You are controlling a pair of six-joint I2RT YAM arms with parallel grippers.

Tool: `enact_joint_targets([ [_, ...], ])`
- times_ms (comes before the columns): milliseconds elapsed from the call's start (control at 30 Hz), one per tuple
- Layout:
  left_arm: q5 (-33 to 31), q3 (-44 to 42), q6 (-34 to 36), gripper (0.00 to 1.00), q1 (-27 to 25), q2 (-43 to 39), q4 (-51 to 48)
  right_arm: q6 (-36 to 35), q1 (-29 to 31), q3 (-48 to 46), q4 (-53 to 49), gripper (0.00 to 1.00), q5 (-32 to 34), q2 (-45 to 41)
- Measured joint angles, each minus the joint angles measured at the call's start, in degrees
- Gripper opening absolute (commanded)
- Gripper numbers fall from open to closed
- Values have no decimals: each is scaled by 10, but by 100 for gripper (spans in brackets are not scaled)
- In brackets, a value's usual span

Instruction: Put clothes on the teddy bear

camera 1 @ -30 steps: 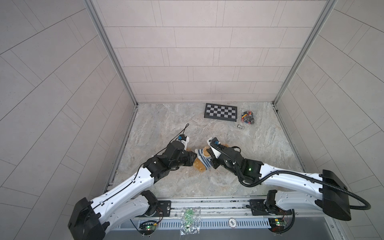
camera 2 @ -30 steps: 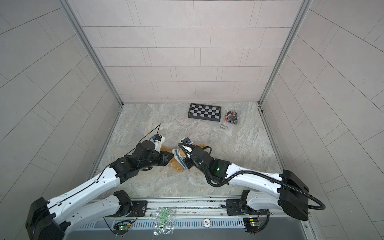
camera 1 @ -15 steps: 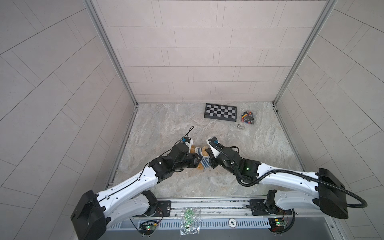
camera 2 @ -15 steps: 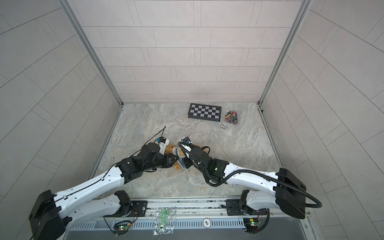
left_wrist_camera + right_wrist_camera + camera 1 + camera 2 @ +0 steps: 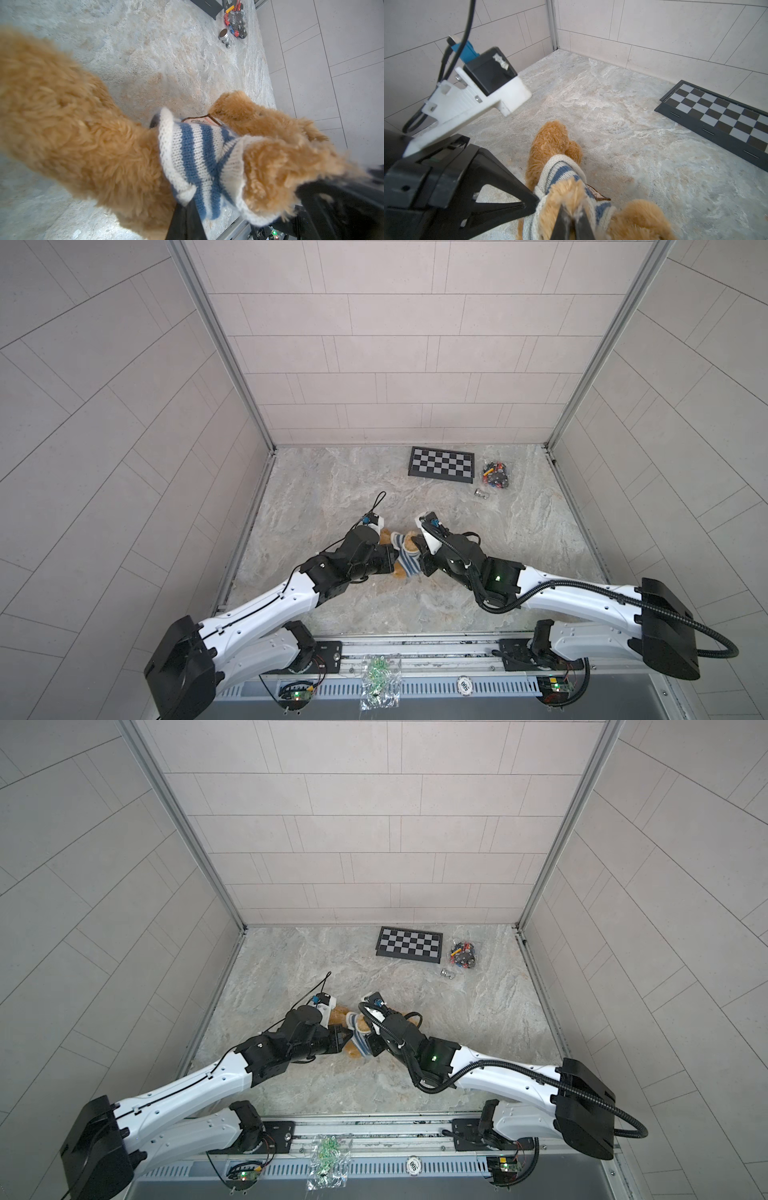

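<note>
The golden-brown teddy bear (image 5: 411, 546) lies on the stone floor between my two arms, with its blue-and-white striped sweater (image 5: 409, 564) round its body. In the left wrist view my left gripper (image 5: 187, 207) is shut on the white hem of the sweater (image 5: 197, 149), beside the bear's fur (image 5: 72, 124). In the right wrist view my right gripper (image 5: 572, 216) is shut on a furry limb of the teddy bear (image 5: 550, 141) that pokes out of a sleeve of the sweater (image 5: 560, 172). The left gripper's fingertips (image 5: 527, 204) touch the knit there. The bear's face is hidden.
A black chessboard (image 5: 441, 462) lies by the back wall, with a pile of small coloured parts (image 5: 494, 475) and a small metal cylinder (image 5: 481, 492) to its right. A clear bag of green bits (image 5: 376, 680) sits on the front rail. Tiled walls close three sides.
My left gripper has moved only slightly right, beside the bear, and closed on the sweater hem. The right gripper has kept its hold and hardly moved.
</note>
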Motion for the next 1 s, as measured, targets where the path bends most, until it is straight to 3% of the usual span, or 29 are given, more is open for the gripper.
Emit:
enact_joint_targets([
  [333,14,-3,67,0,29,-40,-73,14,-13,29,-94,0,0,-25],
  [1000,51,35,117,0,42,30,-74,14,-179,84,-139,0,-177,116],
])
